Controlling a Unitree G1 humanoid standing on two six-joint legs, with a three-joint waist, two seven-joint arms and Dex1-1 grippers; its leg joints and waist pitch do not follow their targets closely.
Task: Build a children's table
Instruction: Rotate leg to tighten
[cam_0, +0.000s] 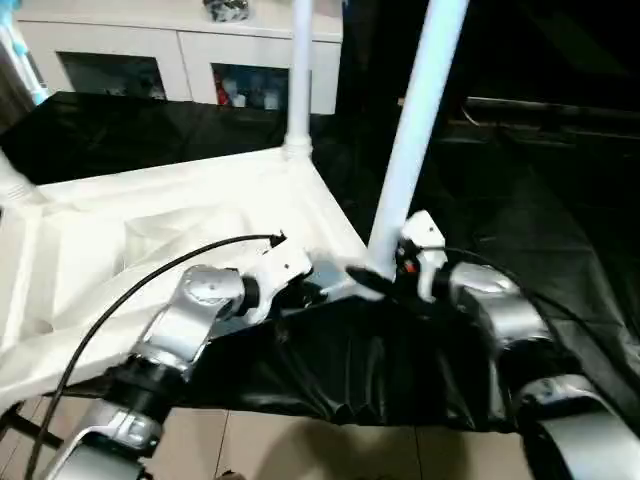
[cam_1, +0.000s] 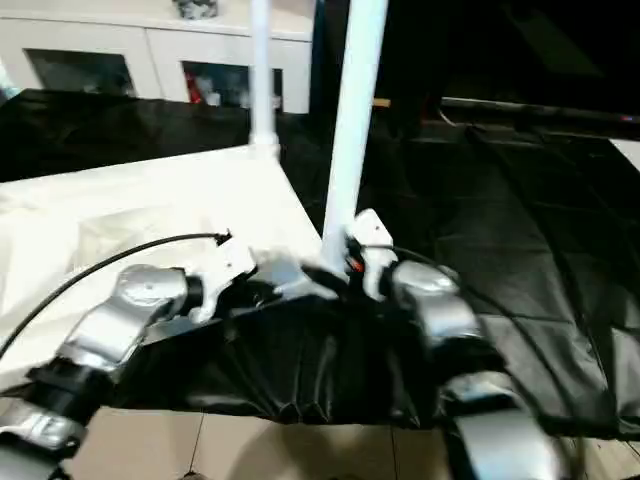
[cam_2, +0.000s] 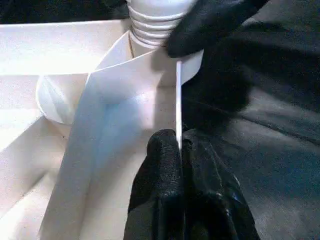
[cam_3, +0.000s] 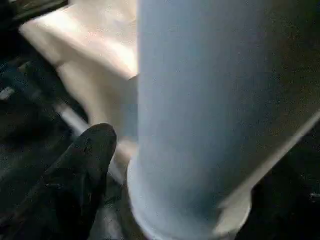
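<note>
White tabletop (cam_0: 150, 230) lies upside down on the black sheet (cam_0: 520, 210) with three legs (cam_0: 298, 80) standing, while your left hand (cam_2: 181, 150) pinches its edge and your right hand (cam_0: 385, 285) gapes beside the near leg (cam_0: 415, 120).

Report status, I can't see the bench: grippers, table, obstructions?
Left gripper shut on tabletop rim. Right gripper open beside near-corner leg. Nothing in the way.

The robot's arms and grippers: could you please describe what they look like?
Both arms are rounded, shiny silver shells with black joint sections. The left arm carries a thin black cable arching over it. Each wrist has a white housing; the right gripper has a small red mark there. The fingers are black and matte.
</note>
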